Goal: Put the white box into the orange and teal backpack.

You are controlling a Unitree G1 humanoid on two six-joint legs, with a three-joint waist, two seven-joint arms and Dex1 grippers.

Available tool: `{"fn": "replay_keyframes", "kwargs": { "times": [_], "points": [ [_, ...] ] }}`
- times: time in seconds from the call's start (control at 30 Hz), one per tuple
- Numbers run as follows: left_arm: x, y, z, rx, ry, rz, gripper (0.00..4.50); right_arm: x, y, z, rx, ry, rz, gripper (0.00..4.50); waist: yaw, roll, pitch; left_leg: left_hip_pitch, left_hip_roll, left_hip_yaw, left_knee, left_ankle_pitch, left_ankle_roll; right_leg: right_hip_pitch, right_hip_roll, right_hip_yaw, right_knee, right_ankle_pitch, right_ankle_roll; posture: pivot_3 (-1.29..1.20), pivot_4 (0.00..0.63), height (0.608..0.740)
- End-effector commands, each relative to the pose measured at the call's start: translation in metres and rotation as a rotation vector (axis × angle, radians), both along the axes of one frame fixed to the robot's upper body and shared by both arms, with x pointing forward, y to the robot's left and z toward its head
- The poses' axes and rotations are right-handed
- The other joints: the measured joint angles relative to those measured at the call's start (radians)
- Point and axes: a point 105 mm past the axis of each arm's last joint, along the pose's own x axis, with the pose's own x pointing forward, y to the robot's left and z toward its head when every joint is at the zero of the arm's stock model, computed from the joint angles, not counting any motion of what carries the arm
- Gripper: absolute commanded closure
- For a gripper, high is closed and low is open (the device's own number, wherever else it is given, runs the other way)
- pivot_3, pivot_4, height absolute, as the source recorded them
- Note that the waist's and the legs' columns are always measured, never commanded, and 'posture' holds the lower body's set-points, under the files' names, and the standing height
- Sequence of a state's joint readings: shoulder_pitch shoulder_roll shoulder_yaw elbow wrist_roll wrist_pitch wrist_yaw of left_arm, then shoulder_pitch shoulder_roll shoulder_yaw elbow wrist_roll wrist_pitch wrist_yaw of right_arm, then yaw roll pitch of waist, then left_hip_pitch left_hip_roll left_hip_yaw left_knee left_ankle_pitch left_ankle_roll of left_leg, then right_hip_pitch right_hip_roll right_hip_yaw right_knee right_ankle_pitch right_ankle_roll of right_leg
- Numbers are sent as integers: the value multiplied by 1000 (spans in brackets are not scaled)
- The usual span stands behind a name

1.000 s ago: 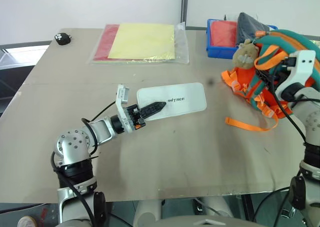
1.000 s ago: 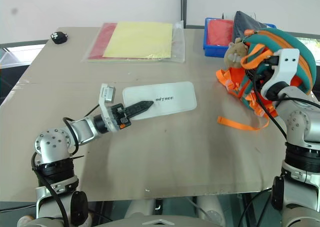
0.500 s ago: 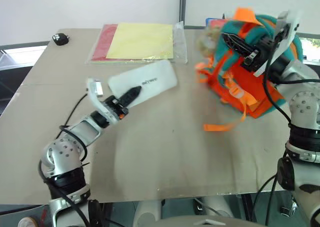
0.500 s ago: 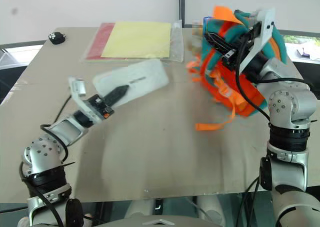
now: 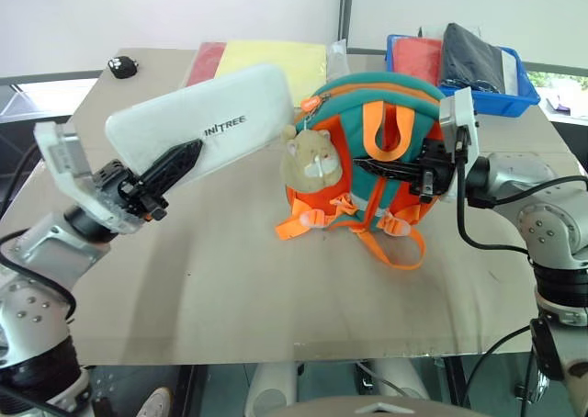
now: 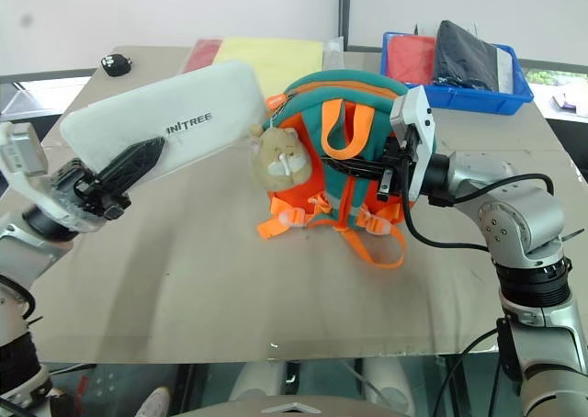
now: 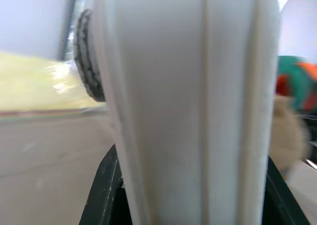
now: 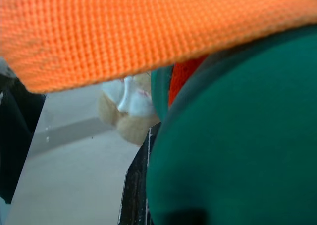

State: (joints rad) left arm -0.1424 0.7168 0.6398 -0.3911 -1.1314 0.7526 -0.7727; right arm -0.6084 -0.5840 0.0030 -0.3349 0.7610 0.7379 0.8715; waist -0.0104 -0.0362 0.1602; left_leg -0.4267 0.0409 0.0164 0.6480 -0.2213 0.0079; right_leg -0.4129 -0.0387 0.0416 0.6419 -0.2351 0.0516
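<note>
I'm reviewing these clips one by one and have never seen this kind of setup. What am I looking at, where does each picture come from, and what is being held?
This is a two-armed humanoid robot at a table. The two wide pictures come from a stereo camera on its head, looking down over its arms. The two close-ups come from cameras on its wrists, looking along the fingers.

The left gripper holds the white box lifted off the table, tilted, its far end near the backpack. The left wrist view shows that box up close between the black fingers.

The right gripper is shut on the orange and teal backpack, holding it upright in the middle of the table, its beige plush charm hanging toward the box.

At the far edge lie a yellow sheet in a clear sleeve, a blue tray with red and dark contents, and a small black object.
</note>
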Motion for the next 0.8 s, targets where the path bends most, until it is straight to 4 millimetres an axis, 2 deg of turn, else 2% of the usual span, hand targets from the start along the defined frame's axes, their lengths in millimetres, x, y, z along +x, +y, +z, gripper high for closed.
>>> {"fn": "replay_keyframes", "kwargs": {
  "times": [0.03,0.27,0.43,0.57,0.7,0.8],
  "points": [
    [-15,-8,14,45,-80,-85,3374,-2,-8,8,6,-46,-2,4421,-2,0,0,2,0,0,0,0,0,1,0,0,1,0,0,0,150,740],
    [-13,-38,-9,282,-118,-248,3374,-7,-16,10,1,-54,26,4421,3,0,0,1,0,0,0,0,0,1,1,1,0,0,0,0,150,740],
    [-10,-42,-19,410,-143,-333,3374,-1,-17,19,38,-51,4,4421,0,0,0,1,0,1,-1,0,0,1,1,1,-1,0,0,0,150,740],
    [3,-44,-27,476,-152,-331,3374,-2,-16,21,42,-55,6,4421,1,0,0,1,1,0,-1,0,0,0,3,1,0,0,0,0,150,740],
    [11,-62,-48,573,-127,-386,3374,-4,-11,26,72,-62,3,4421,4,0,0,0,1,0,0,0,0,1,2,1,0,2,4,0,150,740],
    [10,-59,-55,599,-118,-401,3374,-4,-12,31,94,-63,-8,4421,0,0,0,0,1,1,0,0,0,0,2,2,0,2,4,0,150,740]
  ]
}}
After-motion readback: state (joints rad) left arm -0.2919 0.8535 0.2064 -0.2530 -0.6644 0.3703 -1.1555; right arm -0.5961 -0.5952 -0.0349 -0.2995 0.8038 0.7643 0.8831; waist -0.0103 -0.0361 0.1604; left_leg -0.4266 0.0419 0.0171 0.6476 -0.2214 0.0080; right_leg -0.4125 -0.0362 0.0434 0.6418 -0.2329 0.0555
